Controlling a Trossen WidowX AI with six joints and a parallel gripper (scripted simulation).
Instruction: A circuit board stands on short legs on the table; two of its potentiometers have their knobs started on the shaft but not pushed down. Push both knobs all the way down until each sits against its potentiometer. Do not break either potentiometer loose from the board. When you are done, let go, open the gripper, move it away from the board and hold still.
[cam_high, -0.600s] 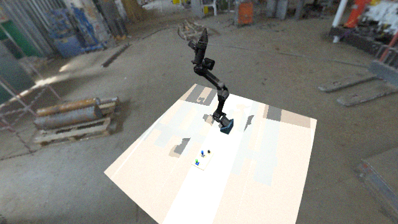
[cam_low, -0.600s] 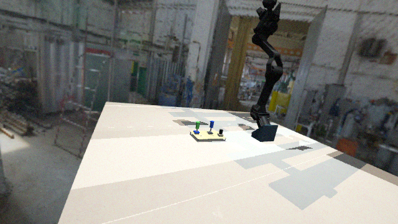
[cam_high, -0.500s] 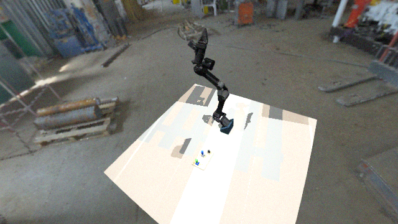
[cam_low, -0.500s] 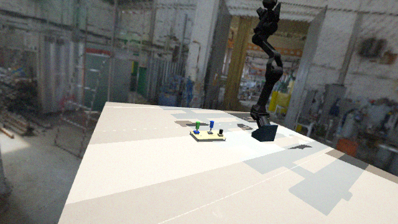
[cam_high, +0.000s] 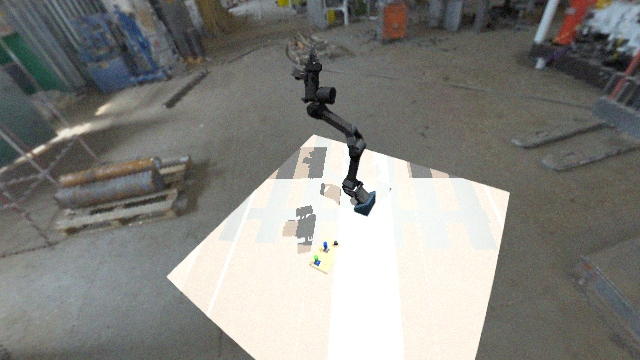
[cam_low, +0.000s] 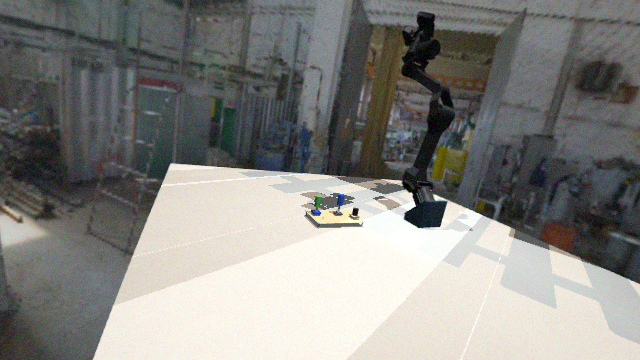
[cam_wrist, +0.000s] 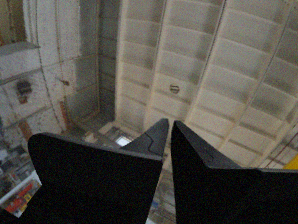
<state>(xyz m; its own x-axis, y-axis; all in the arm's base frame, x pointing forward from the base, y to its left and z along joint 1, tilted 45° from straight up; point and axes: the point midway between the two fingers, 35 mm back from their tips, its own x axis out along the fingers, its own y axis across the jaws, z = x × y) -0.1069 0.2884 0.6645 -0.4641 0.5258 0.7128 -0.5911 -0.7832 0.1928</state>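
We see the green knob (cam_high: 316, 257) (cam_low: 318, 201) and blue knob (cam_high: 325, 245) (cam_low: 340, 199) raised on the circuit board (cam_high: 327, 261) (cam_low: 332, 219). Our hand (cam_high: 312, 50) (cam_low: 425, 16) (cam_wrist: 169, 125), narrow and empty, is well apart from the board.

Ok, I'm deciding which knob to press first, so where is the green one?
In the exterior view, the green knob stands at the left end of the yellow board, left of the blue knob.
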